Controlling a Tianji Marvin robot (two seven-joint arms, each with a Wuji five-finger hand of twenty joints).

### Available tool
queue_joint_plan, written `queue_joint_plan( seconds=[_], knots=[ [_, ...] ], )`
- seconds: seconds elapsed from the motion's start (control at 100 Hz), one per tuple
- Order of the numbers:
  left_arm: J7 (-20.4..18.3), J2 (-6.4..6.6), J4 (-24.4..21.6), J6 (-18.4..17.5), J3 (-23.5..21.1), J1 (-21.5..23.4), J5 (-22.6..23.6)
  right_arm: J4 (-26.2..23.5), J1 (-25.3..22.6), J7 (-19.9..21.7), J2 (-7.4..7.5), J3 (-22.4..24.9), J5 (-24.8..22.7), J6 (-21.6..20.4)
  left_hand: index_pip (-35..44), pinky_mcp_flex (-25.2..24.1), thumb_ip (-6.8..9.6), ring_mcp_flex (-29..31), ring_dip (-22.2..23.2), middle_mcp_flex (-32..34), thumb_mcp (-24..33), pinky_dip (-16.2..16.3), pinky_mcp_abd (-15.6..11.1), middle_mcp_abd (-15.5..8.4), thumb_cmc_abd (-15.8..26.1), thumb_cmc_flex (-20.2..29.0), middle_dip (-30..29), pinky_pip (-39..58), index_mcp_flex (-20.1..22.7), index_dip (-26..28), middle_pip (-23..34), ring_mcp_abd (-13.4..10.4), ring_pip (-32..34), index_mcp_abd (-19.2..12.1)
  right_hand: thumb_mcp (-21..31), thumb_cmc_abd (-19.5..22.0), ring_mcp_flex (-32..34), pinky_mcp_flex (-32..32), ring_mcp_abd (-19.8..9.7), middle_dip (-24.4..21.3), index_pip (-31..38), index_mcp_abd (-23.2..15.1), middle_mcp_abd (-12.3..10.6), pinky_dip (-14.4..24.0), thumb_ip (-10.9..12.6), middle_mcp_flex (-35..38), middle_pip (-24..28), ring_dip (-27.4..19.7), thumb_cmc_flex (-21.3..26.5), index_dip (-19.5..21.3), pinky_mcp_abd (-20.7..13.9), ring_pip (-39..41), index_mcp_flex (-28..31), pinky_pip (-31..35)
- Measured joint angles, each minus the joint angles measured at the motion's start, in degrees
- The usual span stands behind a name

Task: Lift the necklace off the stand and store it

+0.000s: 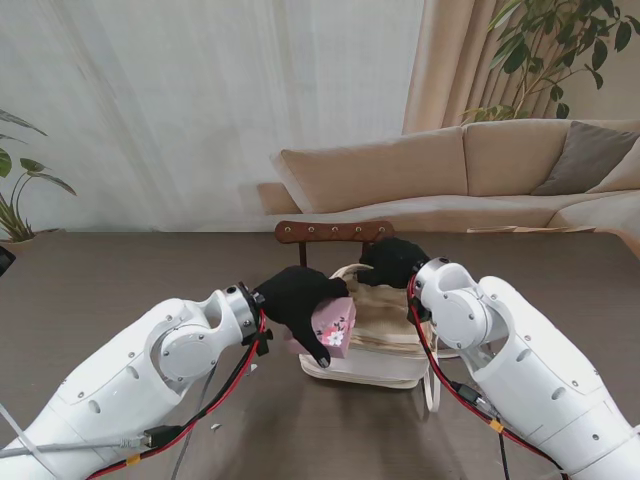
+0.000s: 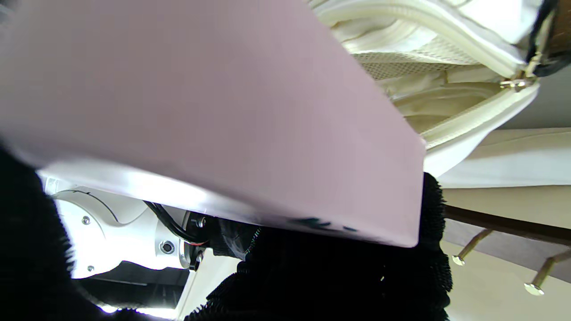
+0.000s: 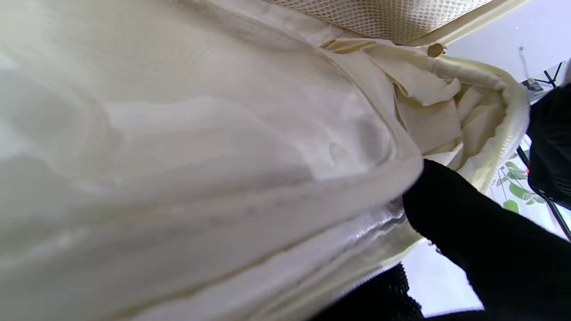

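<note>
the left hand [image 1: 300, 300] grips a pink box [image 1: 334, 328] over the bag [image 1: 385, 345]; right hand [image 1: 392, 262] pinches the bag's edge. necklace unseen; storing nearly done.

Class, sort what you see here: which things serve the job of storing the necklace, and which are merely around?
Part of the job:
- dark wooden stand with metal pegs
- cream zipped fabric bag
- pink box with floral print, held in left hand
- right hand at the bag's far rim

Merely around:
- beige sofa
- green houseplants

No necklace is visible.
</note>
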Motion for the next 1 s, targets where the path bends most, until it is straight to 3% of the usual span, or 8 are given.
queue_joint_plan(
  seconds=[0.25,0.32,0.36,0.41,0.54,0.65,0.82,1.0],
  knots=[
    [0.74,-0.94,3.10,-0.72,2.93,-2.63,-1.76,-0.05,-0.22,1.00,0.40,0.82,-1.08,-2.68,0.01,0.02,0.00,0.03,0.00,0.00,-0.01,0.00,0.00,0.00,0.00,0.00,0.00,0.02,0.00,0.03,0.02,0.00,0.02,0.00,-0.11,0.00,0.11,0.00,0.03,-0.60,-0.88,0.63,0.31,0.00,-0.21,0.00,-0.32,0.05,0.00,0.00,0.00,0.29,-0.23,0.00],
    [0.61,-1.00,3.08,-0.72,2.93,-2.62,-1.72,-0.06,-0.21,1.65,0.59,1.06,-2.68,-3.64,0.01,0.02,0.00,0.04,0.00,0.00,-0.02,0.00,0.00,0.00,0.00,0.00,0.00,0.02,0.00,0.03,0.02,0.00,0.02,0.00,-0.18,-0.17,0.11,0.00,0.03,-0.75,-0.91,0.27,0.25,0.00,-2.59,-0.02,-2.99,-0.19,1.11,-0.87,0.00,-1.52,-2.05,0.00],
    [0.47,-1.00,2.94,-0.72,2.79,-2.51,-1.61,-0.09,-0.26,1.94,0.69,1.31,-3.24,-4.23,0.01,0.02,0.00,0.04,0.00,0.00,-0.02,0.00,0.00,0.00,0.00,0.00,0.00,0.02,0.00,0.03,0.02,0.00,0.03,0.00,-0.22,-2.69,0.11,0.00,-0.02,-0.75,-0.24,-0.20,0.13,0.00,-4.23,-0.17,-3.93,-0.87,2.35,-2.39,0.00,-3.15,-3.51,0.00],
    [0.14,-1.00,2.57,-0.67,2.33,-2.16,-1.45,-0.18,-0.47,2.18,0.79,1.83,-3.74,-5.28,0.01,0.02,0.00,0.04,0.00,0.00,-0.02,0.00,0.00,0.00,0.00,0.00,0.00,0.02,0.00,0.04,0.02,0.00,0.03,0.00,-0.13,-5.85,0.49,0.00,-0.07,-0.75,0.82,-1.10,-0.12,0.00,-5.38,-1.09,-5.48,-2.47,4.21,-4.31,0.00,-7.30,-7.02,-0.33],
    [-0.93,-0.78,0.95,-0.38,0.79,-0.81,-0.76,-0.76,-1.47,3.00,1.23,3.70,-7.62,-9.62,0.01,0.03,0.00,0.04,0.00,0.01,-0.02,0.01,0.00,0.00,0.00,0.00,0.00,0.02,0.00,0.04,0.02,0.00,0.03,0.00,-0.21,-10.17,0.50,0.00,-0.69,-0.94,0.45,-3.35,-0.73,0.00,-5.38,-8.28,-7.77,-8.13,4.63,-7.36,-0.60,-23.99,-14.00,-5.11],
    [-1.36,-0.56,0.16,-0.22,0.31,-0.18,-0.26,-1.07,-2.08,3.16,1.73,4.50,-9.98,-10.91,0.01,0.02,0.00,0.04,0.00,0.01,-0.02,0.01,0.00,-0.01,0.00,0.00,0.00,0.02,0.00,0.04,0.02,0.00,0.03,0.00,-0.16,-13.47,-0.64,0.00,-0.86,-2.16,0.28,-5.86,-0.74,0.00,-5.40,-13.22,-8.08,-9.03,5.41,-8.08,-0.73,-31.64,-15.01,-7.36],
    [-1.77,-0.36,-0.59,-0.10,-0.34,0.46,0.15,-0.95,-2.34,2.19,1.99,4.53,-10.41,-9.85,0.01,0.02,0.00,0.04,0.00,0.01,-0.02,0.01,0.00,-0.01,0.00,0.00,0.00,0.02,0.00,0.04,0.03,0.00,0.03,0.00,-0.23,-11.09,-0.47,0.00,-1.42,-2.35,6.57,-7.47,-0.79,0.04,-8.59,-10.30,-4.12,-5.70,7.13,-7.26,-1.27,-27.17,-12.75,-7.39],
    [-1.98,-0.20,-1.02,-0.06,-0.79,0.80,0.53,-0.82,-1.97,2.01,1.61,3.49,-6.51,-4.29,0.02,0.02,0.00,0.04,0.00,0.01,-0.02,0.01,0.01,-0.01,0.00,0.00,0.00,0.02,0.00,0.04,0.03,0.00,0.03,0.00,-1.50,-7.86,-0.47,0.00,-1.44,1.00,8.86,-2.52,-0.75,0.18,-9.15,-6.48,0.71,-2.65,7.14,-1.05,-1.28,-13.56,-10.69,-3.41]
  ],
)
